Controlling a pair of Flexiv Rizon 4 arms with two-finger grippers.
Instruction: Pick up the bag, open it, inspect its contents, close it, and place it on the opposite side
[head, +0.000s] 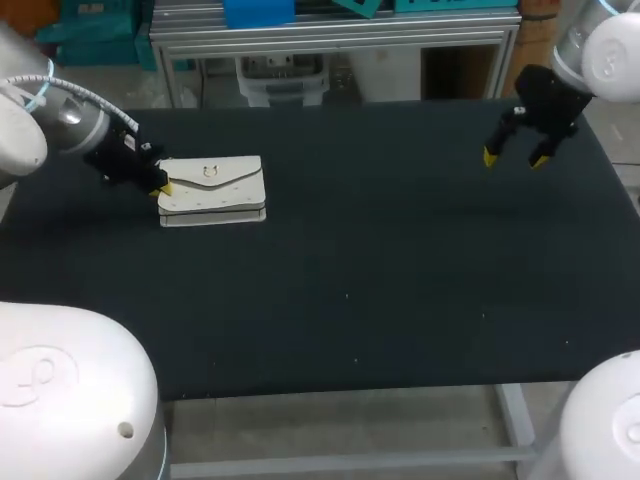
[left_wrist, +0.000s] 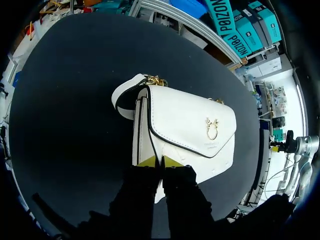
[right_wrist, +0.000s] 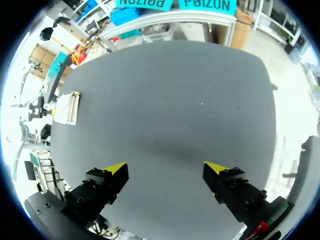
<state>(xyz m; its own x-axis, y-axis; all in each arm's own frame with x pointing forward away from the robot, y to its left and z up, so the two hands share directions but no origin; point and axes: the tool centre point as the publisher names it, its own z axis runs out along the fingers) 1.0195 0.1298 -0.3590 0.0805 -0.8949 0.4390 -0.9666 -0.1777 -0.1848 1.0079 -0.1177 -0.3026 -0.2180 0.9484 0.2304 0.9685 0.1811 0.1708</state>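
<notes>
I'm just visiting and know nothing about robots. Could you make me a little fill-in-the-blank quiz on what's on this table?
1. The bag on the dark table is ___ in colour.
2. Its front flap is ___.
3. The left hand is touching the ___.
4. The right hand, fingers apart, holds ___.

Missing words: white; closed; bag; nothing.
</notes>
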